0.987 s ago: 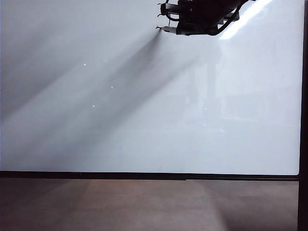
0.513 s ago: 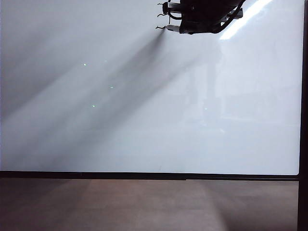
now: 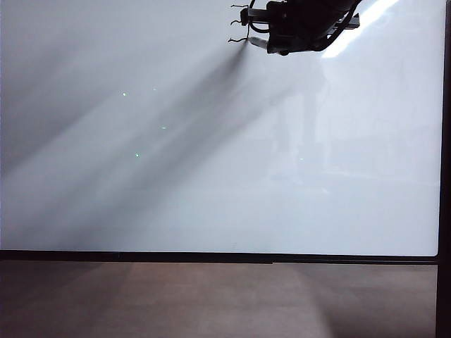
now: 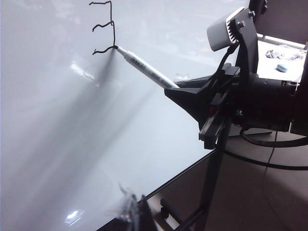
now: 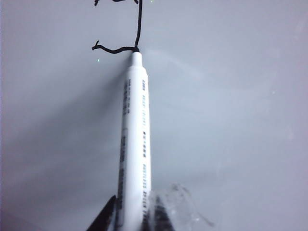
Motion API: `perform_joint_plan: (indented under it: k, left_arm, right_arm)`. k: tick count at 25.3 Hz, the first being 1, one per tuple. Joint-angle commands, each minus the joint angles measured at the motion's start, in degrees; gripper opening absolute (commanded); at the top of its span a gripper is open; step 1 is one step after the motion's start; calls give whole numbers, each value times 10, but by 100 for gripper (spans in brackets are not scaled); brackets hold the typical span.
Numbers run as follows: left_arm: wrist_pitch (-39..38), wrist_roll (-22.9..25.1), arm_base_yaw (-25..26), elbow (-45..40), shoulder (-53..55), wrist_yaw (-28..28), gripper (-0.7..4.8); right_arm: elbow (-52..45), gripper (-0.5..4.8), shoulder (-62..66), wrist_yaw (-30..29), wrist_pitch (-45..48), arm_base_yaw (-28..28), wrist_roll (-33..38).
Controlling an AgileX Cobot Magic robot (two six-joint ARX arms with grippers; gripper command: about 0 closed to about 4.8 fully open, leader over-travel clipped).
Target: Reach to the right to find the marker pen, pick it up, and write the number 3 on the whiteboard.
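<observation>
At the top centre of the exterior view, the right gripper (image 3: pixel 271 44) grasps the marker pen (image 5: pixel 134 144), its tip touching the finished-looking number 3 (image 4: pixel 105 28) on the whiteboard (image 3: pixel 211 176). Lingering contact could smudge the bottom stroke. The left gripper (image 4: pixel 130 211) is barely visible; I cannot tell its state.

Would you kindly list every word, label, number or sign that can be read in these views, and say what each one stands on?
"3": hand-drawn in thin black lines on the whiteboard, the number 3 sitting at the tip of the marker pen, which the right gripper holds.
Dark print in rows along the marker pen's barrel: too blurred to read.
Left gripper: no lettering visible, and its state cannot be told.
</observation>
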Motion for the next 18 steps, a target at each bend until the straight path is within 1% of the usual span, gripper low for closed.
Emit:
perform_joint_plan:
  k: [1,7,18]
  left_arm:
    - [5,0,0,2,-1,3,-5]
    - [5,0,0,2,-1,0,-5]
    - [4,-2,0,2,-8,-2,-5]
  right_arm:
    - [3,49,-5,18,7,-3,5]
    - [3,49,-41,-3,-4,2,36]
    - [3,49,-199,6,-83,10,34]
